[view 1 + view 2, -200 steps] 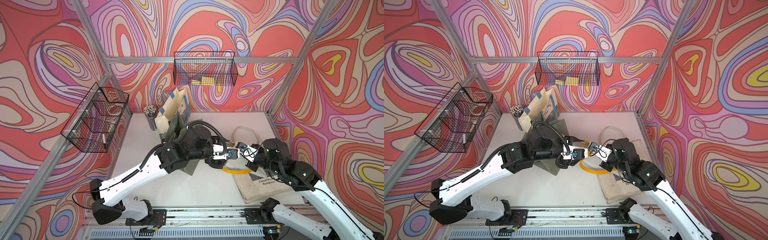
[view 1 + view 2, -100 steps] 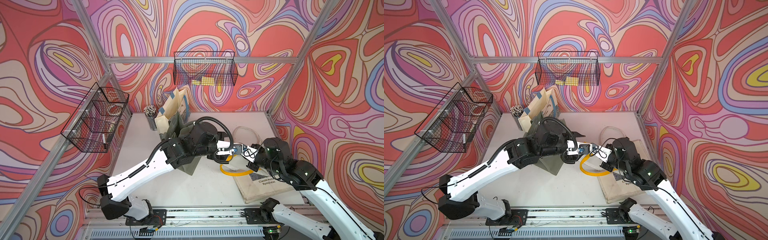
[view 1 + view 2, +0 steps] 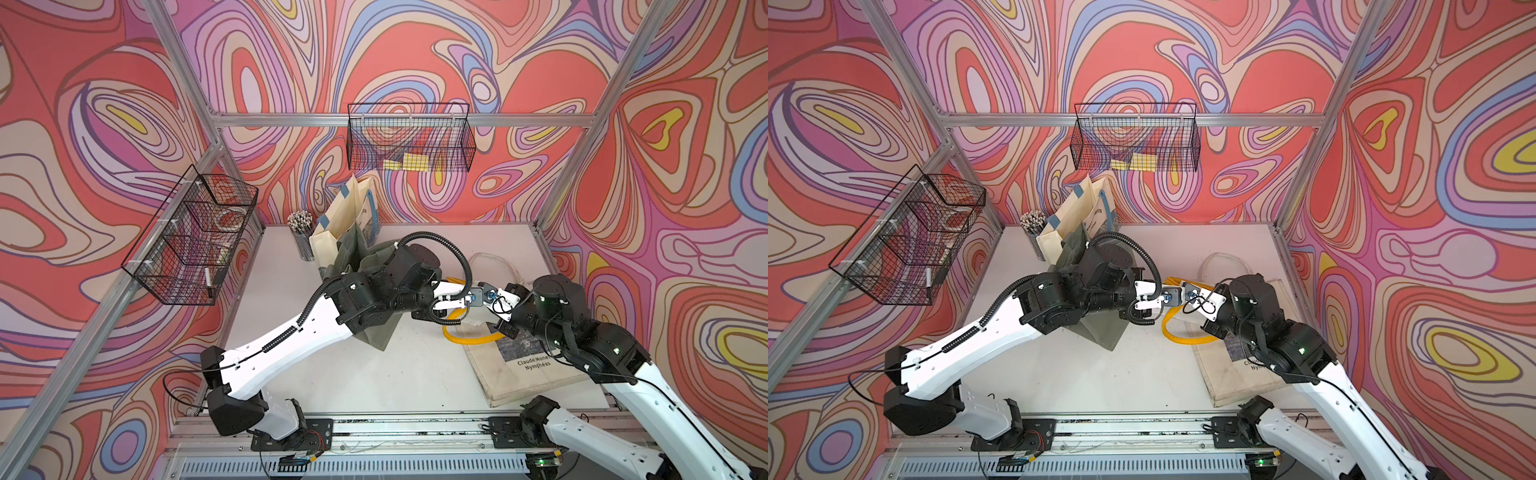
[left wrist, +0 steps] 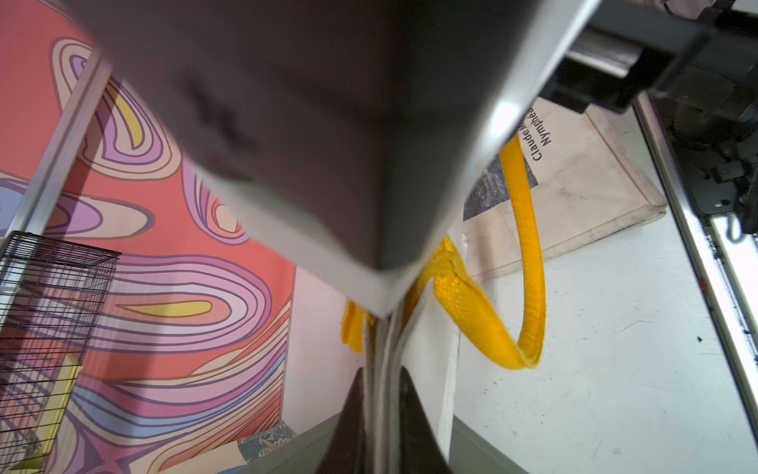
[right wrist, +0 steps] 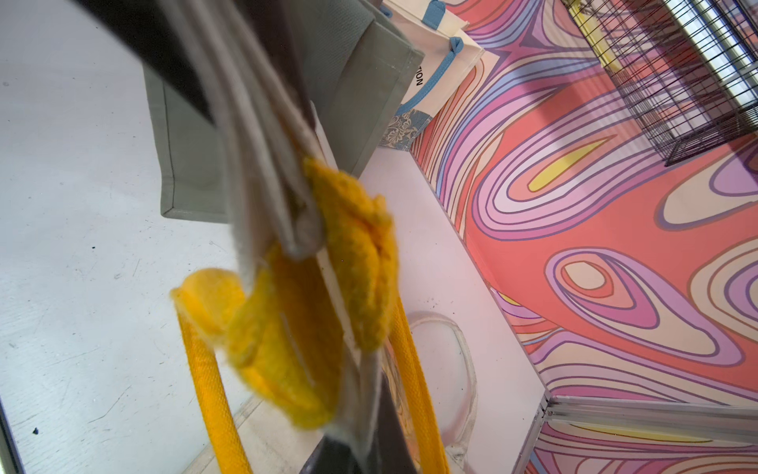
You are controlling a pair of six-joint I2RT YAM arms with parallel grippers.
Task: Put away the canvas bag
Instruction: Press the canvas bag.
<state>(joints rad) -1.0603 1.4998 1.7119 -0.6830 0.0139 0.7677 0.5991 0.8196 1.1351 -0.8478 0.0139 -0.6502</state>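
The canvas bag [image 3: 528, 374] [image 3: 1229, 374] is cream with yellow handles [image 3: 469, 340]. It is held up by its top edge, above a printed bag at the table's right side. My left gripper [image 3: 478, 297] [image 3: 1173, 296] and my right gripper [image 3: 492, 296] [image 3: 1188, 296] meet tip to tip at that edge. In the left wrist view the left gripper [image 4: 383, 381] is shut on a strip of cream canvas, with a yellow handle [image 4: 529, 254] looping beside it. In the right wrist view the right gripper [image 5: 361, 443] is shut on the same bunched edge, next to a yellow handle [image 5: 287, 328].
A grey-green bag [image 3: 374, 328] sits under my left arm. Cream bags with blue handles [image 3: 353, 216] and a pencil cup [image 3: 301, 232] stand at the back left. Wire baskets hang on the back wall [image 3: 409, 139] and left wall [image 3: 195, 237]. A pale loop [image 3: 494, 266] lies behind the grippers.
My left gripper has shut on the bag's lifted edge. The right gripper has kept its grip and hardly moved.
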